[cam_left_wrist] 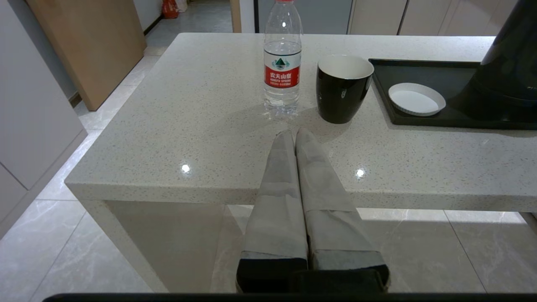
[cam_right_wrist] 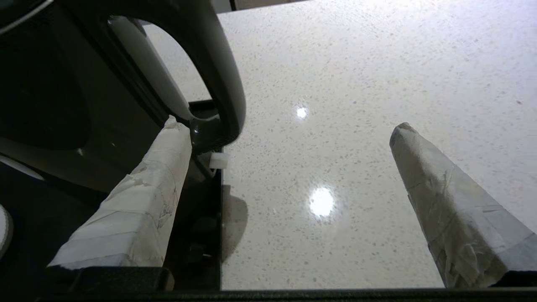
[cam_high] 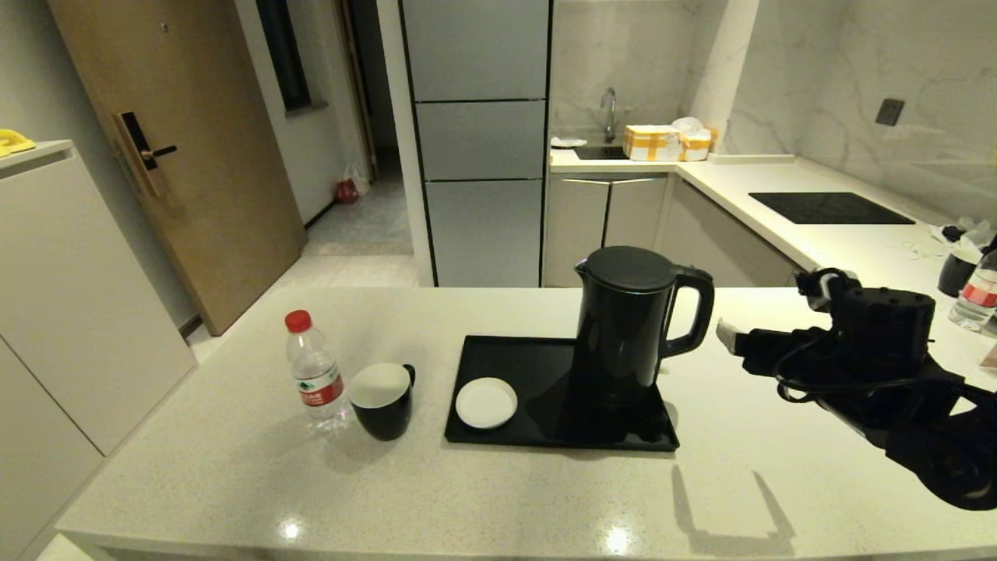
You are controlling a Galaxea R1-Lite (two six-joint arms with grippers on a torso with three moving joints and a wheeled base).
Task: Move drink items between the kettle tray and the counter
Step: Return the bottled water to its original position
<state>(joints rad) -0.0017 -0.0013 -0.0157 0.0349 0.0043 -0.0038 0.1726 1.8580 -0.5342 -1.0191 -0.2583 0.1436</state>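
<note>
The black kettle (cam_high: pixel 627 327) stands upright on the right half of the kettle tray (cam_high: pixel 506 354), its loop handle (cam_high: pixel 695 312) pointing right. My right gripper (cam_high: pixel 728 336) hovers open just right of that handle, holding nothing. In the right wrist view the right gripper (cam_right_wrist: pixel 285 130) has one finger (cam_right_wrist: pixel 163 167) beside the handle (cam_right_wrist: pixel 224 84) and the other over bare counter (cam_right_wrist: pixel 335 63). The water bottle (cam_high: pixel 314 374) and black mug (cam_high: pixel 383 400) stand on the counter (cam_high: pixel 234 467) left of the tray. My left gripper (cam_left_wrist: pixel 295 134) is shut at the counter's front edge, short of the bottle (cam_left_wrist: pixel 282 63) and mug (cam_left_wrist: pixel 342 88).
A white saucer (cam_high: pixel 486 402) lies on the tray's left half. At the far right stand another bottle (cam_high: pixel 977 296) and a dark cup (cam_high: pixel 956 273). A black hob (cam_high: pixel 829 208) is set in the back counter.
</note>
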